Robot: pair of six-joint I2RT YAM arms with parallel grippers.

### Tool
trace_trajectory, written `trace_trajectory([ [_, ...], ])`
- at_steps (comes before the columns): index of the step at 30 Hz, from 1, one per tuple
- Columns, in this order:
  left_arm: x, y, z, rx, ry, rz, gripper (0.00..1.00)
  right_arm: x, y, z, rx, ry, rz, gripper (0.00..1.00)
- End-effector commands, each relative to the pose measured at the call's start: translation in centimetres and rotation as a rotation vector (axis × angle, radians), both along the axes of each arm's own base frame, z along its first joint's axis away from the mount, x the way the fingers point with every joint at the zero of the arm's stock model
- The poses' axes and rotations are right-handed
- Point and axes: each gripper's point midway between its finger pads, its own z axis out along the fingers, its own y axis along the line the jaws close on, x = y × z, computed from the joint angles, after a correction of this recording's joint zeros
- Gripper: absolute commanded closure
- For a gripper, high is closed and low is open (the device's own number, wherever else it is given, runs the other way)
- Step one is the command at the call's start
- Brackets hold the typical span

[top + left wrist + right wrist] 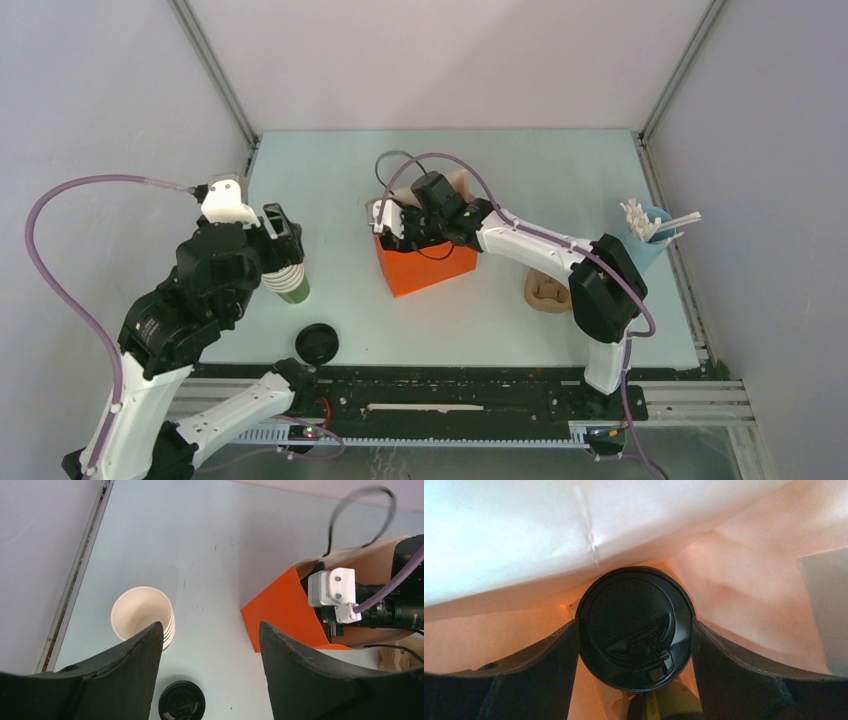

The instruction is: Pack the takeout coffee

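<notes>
From above, the orange paper bag [410, 275] hides the lidded olive-green paper cup [671, 705] completely. On the right wrist view, its round black plastic lid [635, 630] covers nearly all of it. The loose black lid [182, 702] is clipped at the bottom edge.

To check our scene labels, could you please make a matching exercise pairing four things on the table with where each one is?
1. lidded cup
2. lidless cup stack
3. loose black lid
4. orange bag

A. flat on the table, near its front edge
B. between the fingers of the right tool
C. mid-table, its top open
D. upright below the open left tool

Pairs: 1-B, 2-D, 3-A, 4-C.
</notes>
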Motion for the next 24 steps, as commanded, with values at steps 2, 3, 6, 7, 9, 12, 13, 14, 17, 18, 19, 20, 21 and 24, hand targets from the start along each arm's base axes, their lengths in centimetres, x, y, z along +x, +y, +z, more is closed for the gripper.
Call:
trace_trajectory([
  [2, -0.3, 0.6, 1.0, 0.011, -0.024, 0.003, 0.25, -3.2, -3.9, -8.0, -0.238, 0.216, -0.019, 0.37],
  [3, -0.3, 0.6, 1.0, 0.013, -0.025, 0.002, 0.25, -3.0, -3.7, -7.2, -0.229, 0.205, -0.021, 0.34],
  [6, -0.2, 0.4, 1.0, 0.009, -0.025, -0.001, 0.25, -2.4, -3.2, -4.8, -0.201, 0.178, -0.043, 0.24],
  [7, -0.1, 0.3, 1.0, 0.007, -0.024, -0.004, 0.25, -2.1, -3.1, -3.9, -0.194, 0.178, -0.06, 0.22],
  [9, -0.1, 0.2, 0.8, 0.002, -0.023, -0.006, 0.25, -1.7, -2.9, -2.5, -0.18, 0.166, -0.081, 0.16],
  [12, 0.0, 0.0, 0.7, -0.006, -0.022, -0.01, 0.25, -1.1, -2.9, -0.5, -0.166, 0.138, -0.106, 0.07],
  [13, 0.0, -0.1, 0.7, -0.008, -0.022, -0.013, 0.25, -1.1, -3.0, 0.2, -0.158, 0.133, -0.111, 0.04],
  [14, 0.0, -0.1, 0.7, -0.012, -0.022, -0.013, 0.25, -1.0, -3.1, 0.8, -0.152, 0.131, -0.119, 0.02],
  [17, 0.0, -0.2, 0.6, -0.017, -0.02, -0.016, 0.25, -0.9, -3.2, 2.2, -0.136, 0.135, -0.136, 0.0],
  [18, 0.0, -0.3, 0.5, -0.019, -0.019, -0.018, 0.25, -0.8, -3.2, 2.7, -0.13, 0.134, -0.139, 0.0],
  [19, 0.0, -0.4, 0.5, -0.02, -0.017, -0.02, 0.25, -0.8, -3.2, 3.0, -0.125, 0.136, -0.143, 0.0],
  [20, 0.1, -0.5, 0.4, -0.021, -0.014, -0.022, 0.25, -0.8, -3.2, 3.3, -0.122, 0.136, -0.145, 0.0],
  [21, 0.1, -0.6, 0.4, -0.021, -0.012, -0.025, 0.25, -0.8, -3.1, 3.7, -0.117, 0.135, -0.146, 0.0],
  [24, 0.2, -0.8, 0.3, -0.023, -0.007, -0.033, 0.25, -0.6, -3.2, 4.2, -0.111, 0.139, -0.158, 0.0],
])
